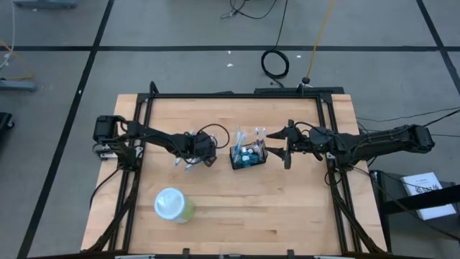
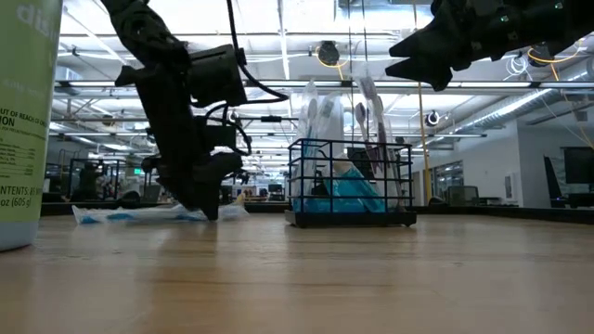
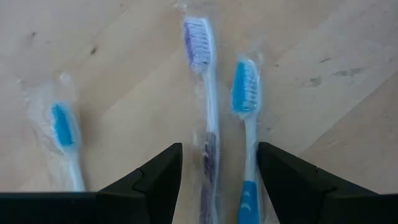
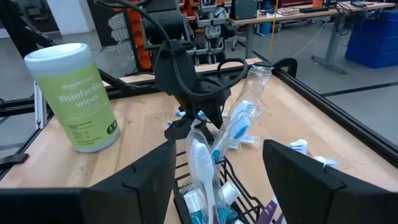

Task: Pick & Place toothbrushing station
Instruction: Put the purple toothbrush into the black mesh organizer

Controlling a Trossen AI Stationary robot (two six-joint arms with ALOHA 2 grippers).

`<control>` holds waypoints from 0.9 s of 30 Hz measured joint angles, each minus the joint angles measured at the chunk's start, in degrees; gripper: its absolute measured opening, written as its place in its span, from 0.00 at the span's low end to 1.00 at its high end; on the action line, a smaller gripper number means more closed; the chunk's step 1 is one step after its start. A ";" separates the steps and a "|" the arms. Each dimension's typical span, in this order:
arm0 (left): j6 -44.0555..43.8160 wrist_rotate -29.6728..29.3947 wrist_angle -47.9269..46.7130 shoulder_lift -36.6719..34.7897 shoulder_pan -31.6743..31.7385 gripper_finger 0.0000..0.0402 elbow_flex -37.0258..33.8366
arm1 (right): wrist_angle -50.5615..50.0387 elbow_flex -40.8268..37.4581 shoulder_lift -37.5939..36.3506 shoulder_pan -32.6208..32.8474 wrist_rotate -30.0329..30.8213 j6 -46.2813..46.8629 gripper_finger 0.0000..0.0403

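Showing a part-filled caddy: the desk (image 1: 287,208) carries the toothbrushing station (image 1: 248,155) near its middle, some wrapped brushes already inside. Left pincer (image 3: 214,180), spread, straddles loose toothbrushes (image 3: 202,93) beside it; right pincer (image 1: 282,144) hovers spread at the station's other side.

The wooden table (image 1: 287,208) carries a black wire-mesh caddy (image 1: 248,156), 3 wrapped toothbrushes (image 1: 185,162), and a wipes canister (image 1: 173,205).
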 joint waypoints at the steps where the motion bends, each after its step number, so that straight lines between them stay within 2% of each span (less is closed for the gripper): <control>1: -0.02 0.07 -0.47 -0.01 0.00 0.54 0.01 | -0.02 0.00 -0.01 0.01 0.00 0.00 0.57; 9: 2.52 3.26 2.35 -4.25 -0.44 0.54 -0.05 | -0.35 0.00 -0.02 0.01 0.00 -0.47 0.57; 17: 2.34 3.17 -0.73 -9.92 -0.70 0.54 -0.04 | -0.92 0.00 0.00 0.01 0.00 -0.61 0.57; 27: -3.12 2.79 -6.16 -6.29 -0.76 0.54 -0.06 | -1.16 0.00 0.00 0.01 0.00 -0.62 0.56</control>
